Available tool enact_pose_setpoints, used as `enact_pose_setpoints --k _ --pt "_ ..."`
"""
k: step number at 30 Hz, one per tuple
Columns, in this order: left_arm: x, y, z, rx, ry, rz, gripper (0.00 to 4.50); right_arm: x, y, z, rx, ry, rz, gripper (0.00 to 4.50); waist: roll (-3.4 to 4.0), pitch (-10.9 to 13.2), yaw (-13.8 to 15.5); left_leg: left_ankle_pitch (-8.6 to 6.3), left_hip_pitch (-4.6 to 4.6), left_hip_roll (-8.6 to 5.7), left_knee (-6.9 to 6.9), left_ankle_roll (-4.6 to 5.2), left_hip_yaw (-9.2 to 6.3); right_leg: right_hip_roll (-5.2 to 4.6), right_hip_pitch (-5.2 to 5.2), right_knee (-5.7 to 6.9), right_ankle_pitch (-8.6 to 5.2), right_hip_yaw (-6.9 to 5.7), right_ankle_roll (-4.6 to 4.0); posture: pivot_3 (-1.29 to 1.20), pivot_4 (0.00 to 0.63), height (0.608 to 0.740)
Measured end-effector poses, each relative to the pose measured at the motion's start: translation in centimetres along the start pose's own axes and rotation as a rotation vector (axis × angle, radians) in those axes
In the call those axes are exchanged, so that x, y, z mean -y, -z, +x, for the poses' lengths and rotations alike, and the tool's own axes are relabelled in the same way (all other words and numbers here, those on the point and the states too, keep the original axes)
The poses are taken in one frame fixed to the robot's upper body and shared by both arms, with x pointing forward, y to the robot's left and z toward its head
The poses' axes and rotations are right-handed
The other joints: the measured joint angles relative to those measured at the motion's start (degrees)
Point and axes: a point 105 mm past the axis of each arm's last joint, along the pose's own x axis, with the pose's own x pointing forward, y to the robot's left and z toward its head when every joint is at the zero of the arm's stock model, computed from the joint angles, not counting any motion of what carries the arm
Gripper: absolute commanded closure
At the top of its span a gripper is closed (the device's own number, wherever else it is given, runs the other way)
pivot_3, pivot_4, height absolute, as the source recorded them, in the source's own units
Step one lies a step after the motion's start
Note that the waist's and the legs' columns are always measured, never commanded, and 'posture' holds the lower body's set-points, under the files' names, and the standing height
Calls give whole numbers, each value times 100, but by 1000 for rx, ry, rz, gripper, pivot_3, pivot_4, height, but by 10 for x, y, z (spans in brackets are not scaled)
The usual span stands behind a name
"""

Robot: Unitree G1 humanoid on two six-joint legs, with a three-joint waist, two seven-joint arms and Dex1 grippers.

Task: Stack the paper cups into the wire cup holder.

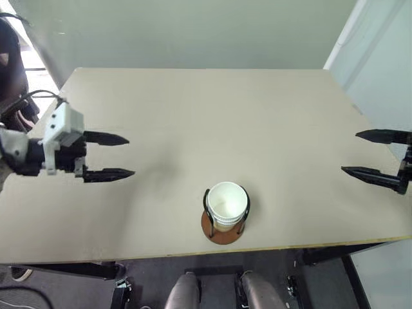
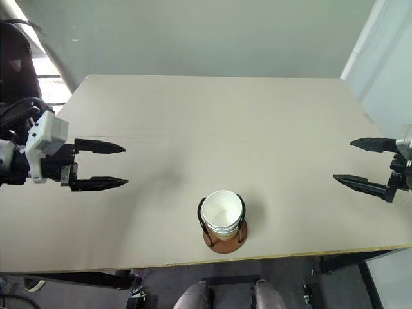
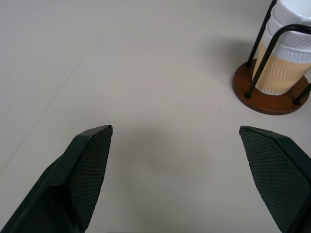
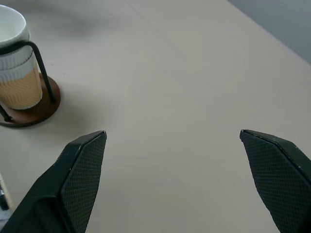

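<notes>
Left claw (image 1: 108,156): two black fingers spread wide apart, nothing between them, held above the tabletop (image 1: 212,122) and pointing toward its middle. It sits well to the left of the cup holder (image 1: 224,225) and somewhat farther from the near edge than the holder is. In the left wrist view the fingers (image 3: 80,174) frame bare tabletop, with the holder off to one side beyond them.

Right claw (image 2: 369,165): two black fingers equally wide apart, nothing held, above the tabletop near its right edge and pointing inward. It is well to the right of the cup holder, apart from it. In the right wrist view the fingers (image 4: 77,177) again frame bare surface, the holder standing beyond them at the other side.

Cup holder: round reddish-brown base with thin black wire loops rising upright, standing on the tabletop close to the near edge, about midway between the two claws.

Paper cups (image 1: 226,203): nested one inside another, upright inside the wire loops of the holder. Tan ribbed outside, white inside, white rolled rims stacked at the top.
</notes>
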Motion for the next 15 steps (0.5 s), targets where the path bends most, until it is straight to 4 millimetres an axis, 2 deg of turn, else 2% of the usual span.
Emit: enact_pose_setpoints --k 6,12,15 --pt "12 10 -12 34 -134 -84 23 17 0 15 5 -33 -30 0 -6 -1 -46 9 78 -2 -39 -3 17 3 28 57 14 23 -40 0 150 740" --pt "15 15 -20 71 -289 -147 23 31 10 24 1 -24 -9 0 -6 -1 -109 38 117 3 -77 -5 15 15 32 68 36 36 -76 0 150 740" --pt "20 16 -20 88 -334 -168 23 37 8 29 24 -11 -7 0 -4 -1 -134 38 121 5 -80 -6 15 19 30 69 38 41 -79 0 150 740"
